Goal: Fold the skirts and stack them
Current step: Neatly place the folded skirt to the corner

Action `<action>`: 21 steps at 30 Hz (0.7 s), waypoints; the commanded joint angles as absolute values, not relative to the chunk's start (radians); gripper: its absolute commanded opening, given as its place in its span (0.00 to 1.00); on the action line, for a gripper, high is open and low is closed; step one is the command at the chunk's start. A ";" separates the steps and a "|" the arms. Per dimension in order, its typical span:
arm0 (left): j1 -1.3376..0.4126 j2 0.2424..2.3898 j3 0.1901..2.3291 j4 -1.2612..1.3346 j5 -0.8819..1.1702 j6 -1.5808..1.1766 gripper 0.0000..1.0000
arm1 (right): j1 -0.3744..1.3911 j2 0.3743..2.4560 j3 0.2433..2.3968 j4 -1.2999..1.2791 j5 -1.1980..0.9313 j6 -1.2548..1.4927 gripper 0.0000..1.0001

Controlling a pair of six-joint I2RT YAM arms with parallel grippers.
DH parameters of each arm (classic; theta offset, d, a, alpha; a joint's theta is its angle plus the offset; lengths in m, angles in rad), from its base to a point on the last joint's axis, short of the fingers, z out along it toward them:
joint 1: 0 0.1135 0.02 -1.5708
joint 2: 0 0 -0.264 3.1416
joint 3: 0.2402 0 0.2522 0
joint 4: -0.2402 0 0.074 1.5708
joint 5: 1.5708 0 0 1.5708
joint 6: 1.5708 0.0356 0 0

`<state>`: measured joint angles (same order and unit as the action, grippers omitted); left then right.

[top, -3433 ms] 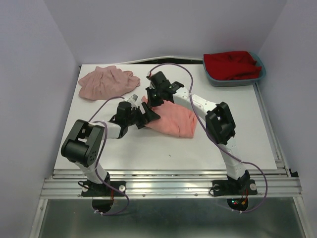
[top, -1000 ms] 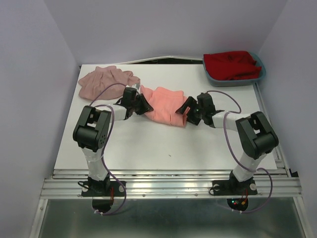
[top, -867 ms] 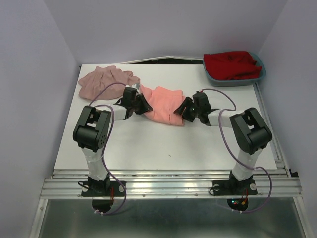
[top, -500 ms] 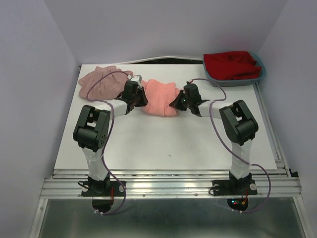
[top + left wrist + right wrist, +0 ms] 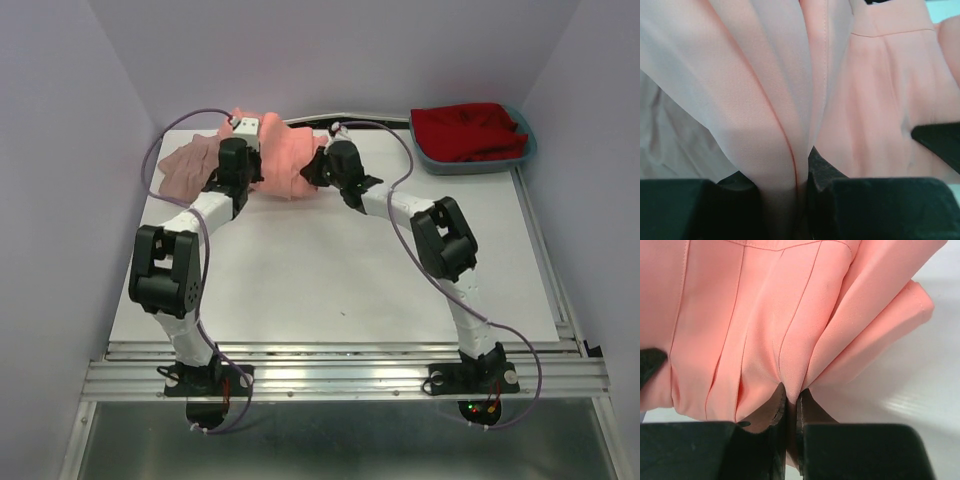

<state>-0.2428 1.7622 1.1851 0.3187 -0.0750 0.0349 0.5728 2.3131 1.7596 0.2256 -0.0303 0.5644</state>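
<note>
At top centre of the overhead view, the salmon-coral skirt [image 5: 285, 160] sits bunched. The left gripper [image 5: 801, 175] and the right gripper [image 5: 791, 407] each clamp its pleats from opposite sides. The mauve-pink skirt [image 5: 182, 168] lies at upper left.

coral skirt [image 5: 755, 315]: smooth matt cloth, crisp pleats
mauve skirt [image 5: 188, 168]: soft matt cloth, crumpled
table [image 5: 330, 262]: white, faintly glossy
bin [image 5: 470, 167], two o'clock: probably plastic
</note>
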 commanded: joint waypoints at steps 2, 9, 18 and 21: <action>-0.132 1.674 1.276 0.465 -0.051 0.084 0.00 | 0.600 2.328 1.913 0.382 0.107 0.466 0.01; 0.038 1.695 1.301 0.506 -0.006 0.008 0.00 | 0.620 2.525 2.118 0.596 0.106 0.439 0.01; 0.187 1.733 1.238 0.626 0.035 -0.066 0.00 | 0.681 2.969 2.655 0.701 0.175 0.400 0.01; 0.221 1.787 1.243 0.626 0.034 -0.083 0.00 | 0.692 2.971 2.591 0.741 0.221 0.408 0.01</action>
